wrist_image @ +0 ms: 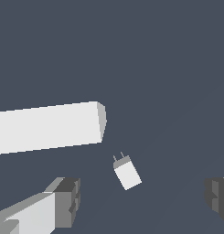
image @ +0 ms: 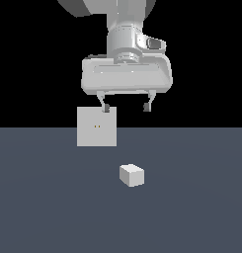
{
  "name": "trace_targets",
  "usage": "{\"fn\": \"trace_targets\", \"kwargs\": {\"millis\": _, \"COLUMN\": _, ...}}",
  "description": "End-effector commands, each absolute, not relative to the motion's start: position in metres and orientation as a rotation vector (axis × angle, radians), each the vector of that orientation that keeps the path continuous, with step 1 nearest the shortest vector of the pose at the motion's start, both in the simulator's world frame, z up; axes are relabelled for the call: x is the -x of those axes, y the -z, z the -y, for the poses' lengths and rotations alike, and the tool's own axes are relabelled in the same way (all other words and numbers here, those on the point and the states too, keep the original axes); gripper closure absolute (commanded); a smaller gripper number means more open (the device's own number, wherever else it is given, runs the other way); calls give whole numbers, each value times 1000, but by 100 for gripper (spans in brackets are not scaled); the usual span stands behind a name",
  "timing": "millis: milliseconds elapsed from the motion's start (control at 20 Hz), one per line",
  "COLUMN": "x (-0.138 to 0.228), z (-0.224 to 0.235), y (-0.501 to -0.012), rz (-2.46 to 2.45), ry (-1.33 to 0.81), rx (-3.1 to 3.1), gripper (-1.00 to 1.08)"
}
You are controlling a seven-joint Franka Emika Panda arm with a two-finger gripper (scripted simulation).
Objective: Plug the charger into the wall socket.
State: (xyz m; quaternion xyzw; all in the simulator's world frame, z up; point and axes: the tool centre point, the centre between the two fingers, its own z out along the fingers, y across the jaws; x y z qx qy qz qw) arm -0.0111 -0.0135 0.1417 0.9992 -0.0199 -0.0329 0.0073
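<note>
Exterior view, position: low, near floor level, facing the white arm head-on; horizon of the flat slate-grey floor (image: 43,207) at mid-frame, black void above.
Exterior view, range: middling; the white two-fingered gripper (image: 125,106) hangs in the upper half.
Wrist view, position: on the wrist, looking steeply down past both dark finger pads (wrist_image: 67,201) at the floor.
Wrist view, range: close; floor fills the frame.
Shared ground: the small off-white cube-like charger (image: 132,175) (wrist_image: 127,173), the flat pale upright square wall socket (image: 96,127) (wrist_image: 49,127), seen from above as a long slab, and the floor between them.
</note>
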Motion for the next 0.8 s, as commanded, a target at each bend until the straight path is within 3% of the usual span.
{"fn": "trace_targets", "kwargs": {"millis": 0, "x": 11, "z": 14, "y": -142, "rz": 62, "ry": 103, "rx": -3125, "gripper": -92}}
{"fn": "trace_targets", "kwargs": {"millis": 750, "x": 24, "z": 13, "y": -131, "rz": -67, "ry": -9, "rx": -3140, "gripper": -92}}
